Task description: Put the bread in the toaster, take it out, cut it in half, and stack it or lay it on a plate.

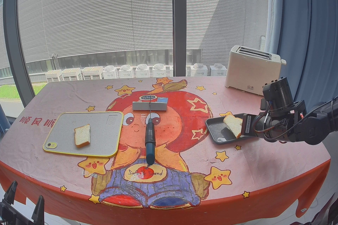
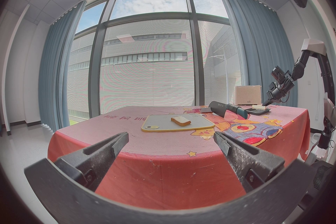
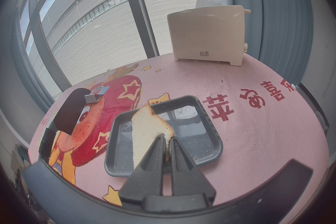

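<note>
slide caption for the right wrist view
Right gripper shut on a bread slice at the dark tray, toaster behind.

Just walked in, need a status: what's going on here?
The right gripper has its jaws shut on a bread slice, which is tilted up over the grey tray. The toaster stands behind it. A second slice lies on the cutting board, and the knife sits between board and tray. The left gripper is open, low in front of the table.

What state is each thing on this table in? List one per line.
Toaster: upright, no bread showing in slots.
Flat bread piece: lying on cutting board, untouched.
Held bread piece: tilted in tray, pinched in right jaws.
Knife: unheld, blade propped in holder.
Left jaws: open, holding nothing.
</note>
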Motion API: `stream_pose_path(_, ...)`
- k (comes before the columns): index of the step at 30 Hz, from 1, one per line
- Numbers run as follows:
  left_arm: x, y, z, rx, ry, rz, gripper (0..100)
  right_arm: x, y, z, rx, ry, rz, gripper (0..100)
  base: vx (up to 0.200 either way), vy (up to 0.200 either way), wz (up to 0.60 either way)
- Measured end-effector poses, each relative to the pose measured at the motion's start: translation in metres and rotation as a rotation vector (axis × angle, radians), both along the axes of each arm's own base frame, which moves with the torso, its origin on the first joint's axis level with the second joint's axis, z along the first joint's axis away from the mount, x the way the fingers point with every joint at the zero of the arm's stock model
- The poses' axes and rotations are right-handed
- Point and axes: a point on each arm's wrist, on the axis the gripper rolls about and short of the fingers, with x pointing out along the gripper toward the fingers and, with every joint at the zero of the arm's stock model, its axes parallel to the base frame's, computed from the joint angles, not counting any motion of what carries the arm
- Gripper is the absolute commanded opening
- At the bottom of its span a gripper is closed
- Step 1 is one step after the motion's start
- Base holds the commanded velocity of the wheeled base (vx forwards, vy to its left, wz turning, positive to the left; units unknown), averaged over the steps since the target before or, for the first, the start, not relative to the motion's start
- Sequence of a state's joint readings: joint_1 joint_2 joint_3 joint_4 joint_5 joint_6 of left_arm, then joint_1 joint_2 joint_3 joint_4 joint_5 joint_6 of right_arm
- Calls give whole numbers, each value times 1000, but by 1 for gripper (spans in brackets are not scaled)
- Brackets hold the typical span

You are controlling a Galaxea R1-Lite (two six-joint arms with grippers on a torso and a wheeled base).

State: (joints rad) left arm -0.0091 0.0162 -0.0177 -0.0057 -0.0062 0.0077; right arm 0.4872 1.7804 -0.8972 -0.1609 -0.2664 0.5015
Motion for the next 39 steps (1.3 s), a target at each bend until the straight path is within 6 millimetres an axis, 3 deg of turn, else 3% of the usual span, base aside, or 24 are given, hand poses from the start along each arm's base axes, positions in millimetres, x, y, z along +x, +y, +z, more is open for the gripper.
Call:
stream_pose_path(14,0,0,0,0,0,0,100,8,0,-4,19,-43,-11,0,0,0,0)
stream_pose_path(15,0,0,0,0,0,0,100,8,0,-5,17,-40,-11,100,0,0,0)
stream_pose_path(39,0,0,0,0,0,0,100,0,4,1,26,-54,12,100,0,0,0)
